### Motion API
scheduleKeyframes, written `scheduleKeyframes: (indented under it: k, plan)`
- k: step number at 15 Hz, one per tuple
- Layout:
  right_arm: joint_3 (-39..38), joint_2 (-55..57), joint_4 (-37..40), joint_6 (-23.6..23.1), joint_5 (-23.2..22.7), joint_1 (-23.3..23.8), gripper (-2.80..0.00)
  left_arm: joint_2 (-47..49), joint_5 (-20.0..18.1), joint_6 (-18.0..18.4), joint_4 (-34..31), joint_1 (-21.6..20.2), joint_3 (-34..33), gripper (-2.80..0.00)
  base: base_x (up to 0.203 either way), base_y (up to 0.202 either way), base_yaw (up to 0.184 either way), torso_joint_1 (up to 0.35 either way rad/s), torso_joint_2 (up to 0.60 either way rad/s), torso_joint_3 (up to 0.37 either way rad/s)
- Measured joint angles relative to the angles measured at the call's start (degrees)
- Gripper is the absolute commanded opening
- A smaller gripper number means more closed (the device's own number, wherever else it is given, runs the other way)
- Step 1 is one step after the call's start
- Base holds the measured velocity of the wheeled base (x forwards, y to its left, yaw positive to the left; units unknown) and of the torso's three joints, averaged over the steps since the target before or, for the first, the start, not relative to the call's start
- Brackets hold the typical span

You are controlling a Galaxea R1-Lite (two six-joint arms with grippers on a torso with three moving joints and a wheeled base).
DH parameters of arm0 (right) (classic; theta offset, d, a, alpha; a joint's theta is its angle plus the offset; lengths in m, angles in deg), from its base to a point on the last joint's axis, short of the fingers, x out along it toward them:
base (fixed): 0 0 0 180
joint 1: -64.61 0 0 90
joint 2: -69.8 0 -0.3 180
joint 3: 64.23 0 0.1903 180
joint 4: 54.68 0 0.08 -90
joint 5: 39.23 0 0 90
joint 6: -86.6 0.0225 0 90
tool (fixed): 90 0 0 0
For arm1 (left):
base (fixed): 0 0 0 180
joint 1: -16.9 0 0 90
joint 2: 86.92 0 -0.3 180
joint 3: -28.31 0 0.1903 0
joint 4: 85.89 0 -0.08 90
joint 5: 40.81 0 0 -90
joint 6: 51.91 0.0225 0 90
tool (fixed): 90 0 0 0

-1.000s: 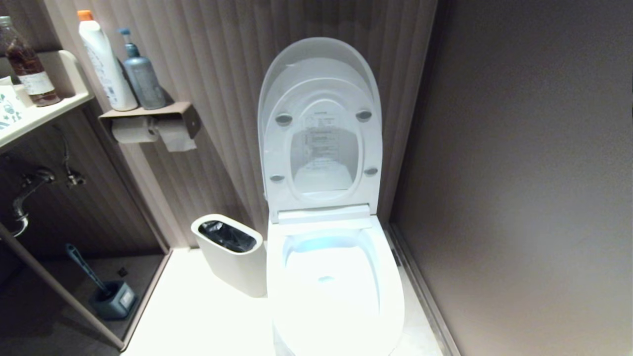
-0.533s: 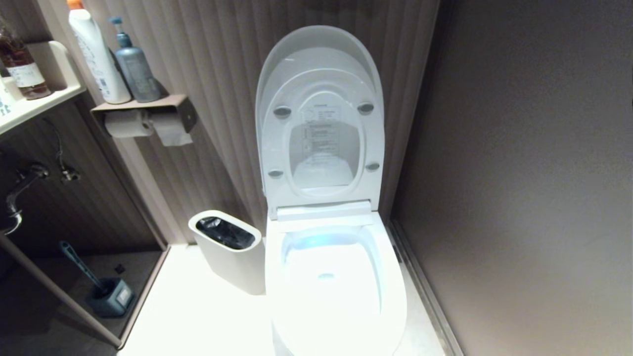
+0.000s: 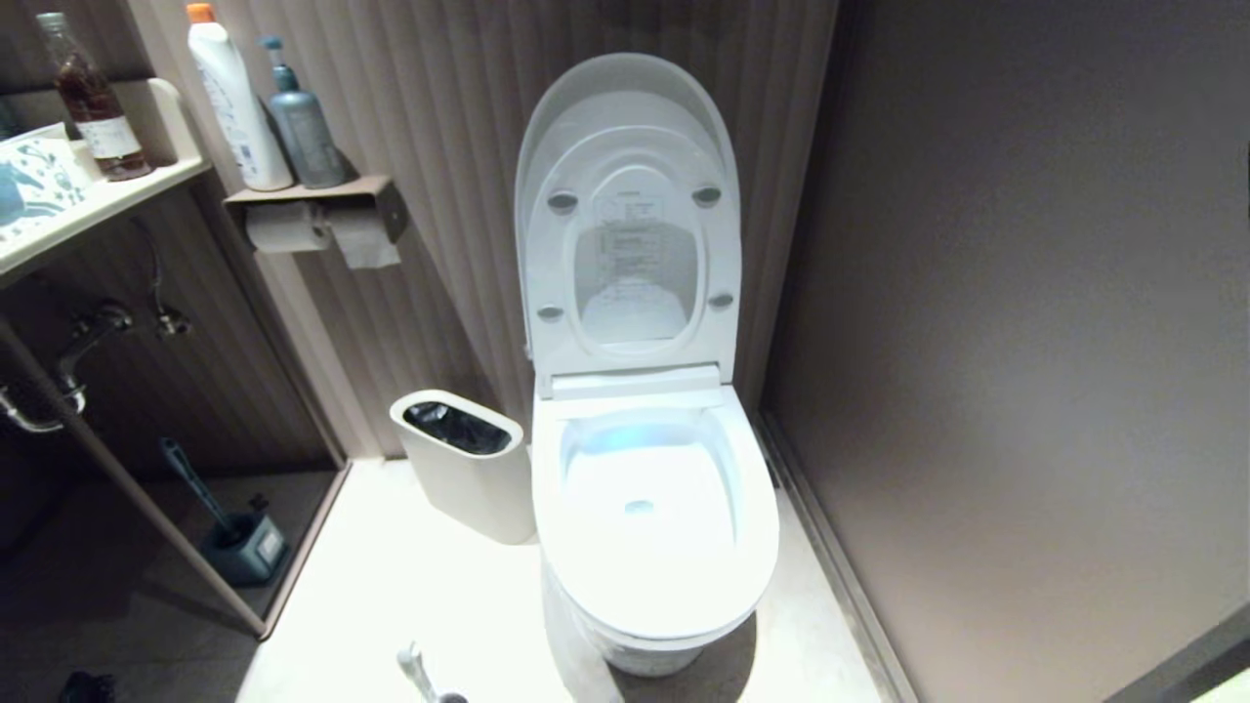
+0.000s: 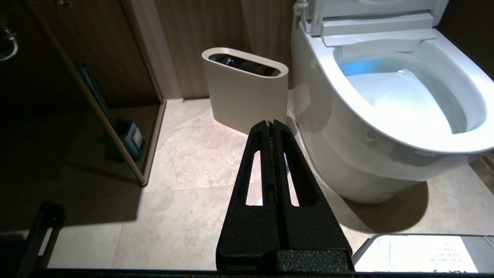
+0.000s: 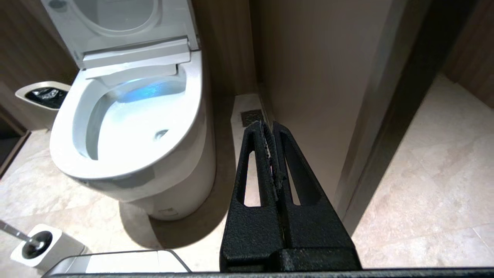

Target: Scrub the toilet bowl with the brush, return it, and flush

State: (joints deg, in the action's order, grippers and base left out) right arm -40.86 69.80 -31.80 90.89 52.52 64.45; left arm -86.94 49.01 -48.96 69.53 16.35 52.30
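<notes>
The toilet bowl (image 3: 757,532) stands against the back wall with its lid and seat raised (image 3: 625,195) and a blue glow inside; it also shows in the left wrist view (image 4: 347,106) and the right wrist view (image 5: 195,104). The brush handle (image 5: 17,233) leans out of a white square holder (image 5: 58,241) on the floor in front of the toilet, and its tip (image 3: 415,669) shows at the head view's lower edge. My left gripper (image 4: 270,122) is shut and empty, held back above the floor, well short of the toilet. My right gripper (image 5: 267,124) is shut and empty, held back in front of the toilet, short of it.
An off-white waste bin (image 3: 469,483) with a black liner stands left of the toilet. A dark blue-handled brush (image 3: 239,542) sits under the sink shelf. Bottles (image 3: 303,127) stand over the paper rolls (image 3: 283,229). A wall (image 3: 1025,342) closes in on the right; a floor drain (image 5: 251,116) lies beside it.
The head camera has pulled back and risen: the whole toilet front and more floor show now, and the brush handle's tip has come into view. Nothing in the room has moved.
</notes>
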Motion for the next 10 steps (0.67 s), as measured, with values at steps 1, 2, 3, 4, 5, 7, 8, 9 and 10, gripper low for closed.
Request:
scheduleKeyframes:
  k: [1,2,3,4,5,7,8,9,10]
  plan:
    - [0.0,0.0,-0.02,0.0,-0.02,0.0,-2.8,0.0,0.01,0.0,0.0,0.0,0.0,-2.8,-0.2,0.0,0.0,0.002,0.0,0.006]
    - [0.0,0.0,-0.02,0.0,0.01,0.0,-2.8,0.0,0.02,0.02,0.0,0.02,0.0,-2.8,-0.193,0.0,-0.001,-0.002,0.0,0.002]
    - [0.0,0.0,-0.02,0.0,-0.02,0.0,-2.8,0.0,0.01,0.02,0.0,0.02,0.0,-2.8,-0.197,0.0,-0.002,-0.002,0.01,0.002]
    - [0.0,0.0,-0.02,0.0,0.01,0.0,-2.8,0.0,-0.01,0.0,0.0,0.02,0.0,-2.8,-0.194,0.0,-0.003,0.002,0.0,0.002]
    - [0.0,0.0,-0.04,0.0,-0.01,0.0,-2.8,0.0,0.01,0.02,0.0,0.02,0.0,-2.8,-0.191,0.0,-0.002,0.002,0.0,0.001]
    - [0.0,0.0,0.0,0.0,0.01,0.0,-2.8,0.0,-0.01,0.02,0.0,0.02,0.0,-2.8,-0.194,0.0,-0.002,0.001,0.0,0.005]
    - [0.0,0.0,0.0,-0.02,0.01,0.0,-2.8,0.0,-0.01,0.02,0.0,-0.02,0.0,-2.8,-0.196,0.0,-0.002,-0.002,0.01,0.002]
    - [0.0,0.0,-0.02,0.0,0.01,0.0,-2.8,0.0,-0.01,0.02,-0.02,0.0,0.0,-2.8,-0.193,0.0,-0.001,0.0,0.01,0.001]
    - [0.0,0.0,-0.03,0.0,0.01,0.0,-2.8,0.02,0.0,0.02,-0.02,0.0,0.0,-2.8,-0.197,0.0,-0.002,0.002,0.0,0.002]
